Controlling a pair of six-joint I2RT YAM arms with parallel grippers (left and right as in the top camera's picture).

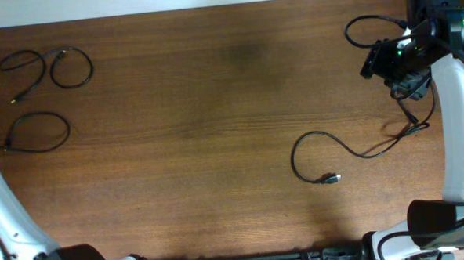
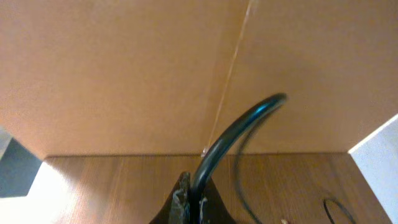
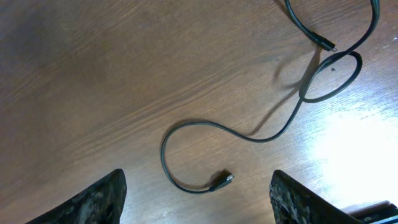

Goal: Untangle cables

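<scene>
Now logging right two-finger gripper (image 3: 197, 177) as spread wide, dark pads (image 3: 93, 202) in both lower corners of the wrist view, nothing pinched between. Hovering over brown wood-grain table (image 1: 215, 107). Directly below: thin black cord with small plug end (image 3: 255, 140), curled in an open hook, then running up-right into a small crossed loop and on to a second plug. Seen from overhead lying right of centre, far end beneath the right arm's black wrist block. Noting left gripper (image 2: 188, 208) pressed together, black cord pinched between the fingers and arching in front, tan flat wall (image 2: 124, 68) behind. At far left of table, two more: double-loop cord (image 1: 56, 53) and single-loop cord (image 1: 39, 113), apart from each other, well away from the right gripper.
</scene>
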